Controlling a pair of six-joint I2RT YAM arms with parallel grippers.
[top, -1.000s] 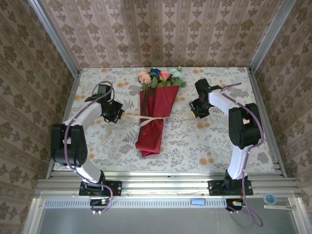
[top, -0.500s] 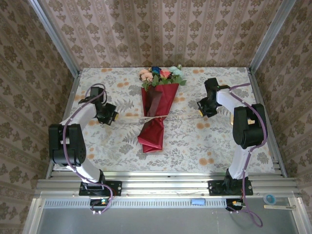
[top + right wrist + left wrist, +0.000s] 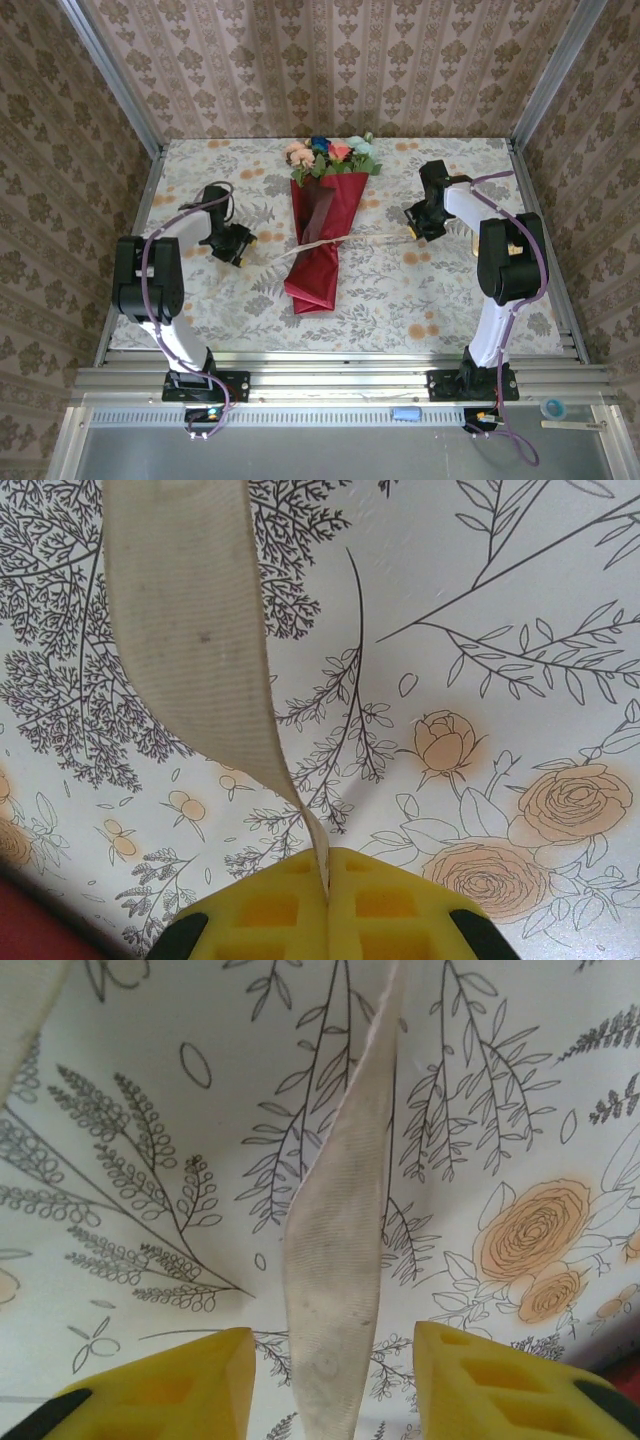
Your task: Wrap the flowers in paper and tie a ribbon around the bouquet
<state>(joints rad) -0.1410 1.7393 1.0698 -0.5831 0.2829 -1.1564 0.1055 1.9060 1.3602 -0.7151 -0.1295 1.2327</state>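
The bouquet (image 3: 318, 235) lies on the desk (image 3: 450, 290), flowers (image 3: 330, 155) far, the ribbon (image 3: 370, 238) crossing its waist. The right claw (image 3: 412, 222) pinches one end; the left claw (image 3: 243, 245) gapes, the other end loose between.

I see dark red paper (image 3: 314, 272), cream ribbon (image 3: 335, 1290), pink, blue, red and teal flowers (image 3: 330, 154), and a white tablecloth (image 3: 430, 295) printed with orange roses and grey ferns.

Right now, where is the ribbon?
Top view: the ribbon crosses the bouquet midway, right end pinched in the right gripper, left end inside the open left gripper.
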